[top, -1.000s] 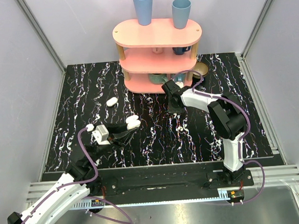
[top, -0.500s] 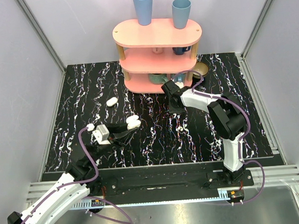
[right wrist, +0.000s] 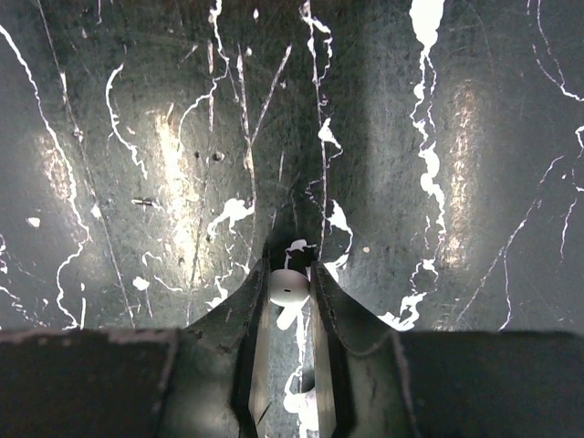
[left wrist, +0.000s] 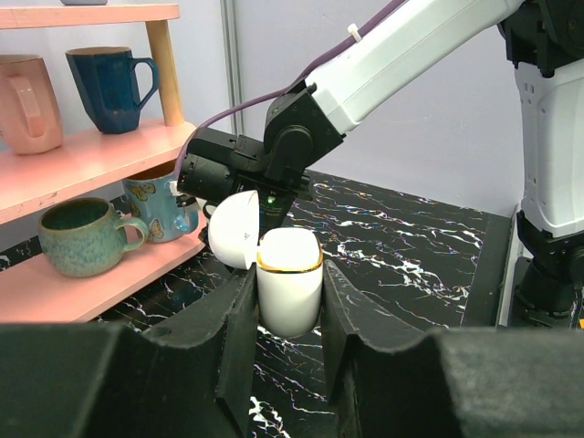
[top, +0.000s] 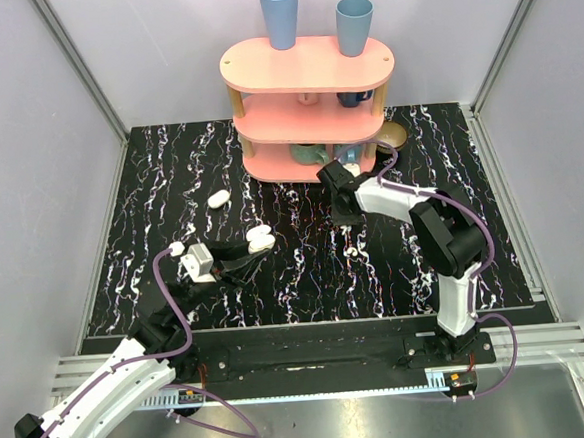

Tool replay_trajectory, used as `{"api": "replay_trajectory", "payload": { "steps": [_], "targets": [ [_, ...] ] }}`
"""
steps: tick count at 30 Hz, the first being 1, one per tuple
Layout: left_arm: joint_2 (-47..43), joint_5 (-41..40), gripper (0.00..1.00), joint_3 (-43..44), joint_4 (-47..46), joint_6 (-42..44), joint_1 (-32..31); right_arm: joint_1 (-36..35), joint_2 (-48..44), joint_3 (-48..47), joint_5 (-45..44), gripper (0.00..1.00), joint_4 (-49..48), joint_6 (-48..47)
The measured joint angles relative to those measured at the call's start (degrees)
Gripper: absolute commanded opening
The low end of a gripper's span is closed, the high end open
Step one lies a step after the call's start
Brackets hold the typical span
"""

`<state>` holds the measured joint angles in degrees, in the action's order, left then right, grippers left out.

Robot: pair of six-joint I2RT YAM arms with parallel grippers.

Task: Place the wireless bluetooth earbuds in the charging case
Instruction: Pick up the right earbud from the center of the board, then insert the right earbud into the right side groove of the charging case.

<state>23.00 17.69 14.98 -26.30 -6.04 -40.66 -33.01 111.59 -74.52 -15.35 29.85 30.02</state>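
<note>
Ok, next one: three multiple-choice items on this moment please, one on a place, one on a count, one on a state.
1. Where is the charging case? A) on the shelf B) in the left hand C) flat on the table
2. How many blue cups stand on top of the pink shelf? A) one B) two C) four
3. The case's lid is A) open B) shut C) missing
Answers: 1 B, both fingers press its sides; 2 B, two show from above; 3 A, the lid is tipped back off the gold rim.
</note>
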Motion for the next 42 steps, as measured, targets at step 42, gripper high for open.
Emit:
{"api": "replay_trajectory", "payload": {
  "steps": [42],
  "targets": [
    [11.26,-3.8,0.0,0.44,-6.23,-5.95,0.0,-21.42,-49.64,12.22,-16.72,0.09,-20.04,-20.87]
  ]
}}
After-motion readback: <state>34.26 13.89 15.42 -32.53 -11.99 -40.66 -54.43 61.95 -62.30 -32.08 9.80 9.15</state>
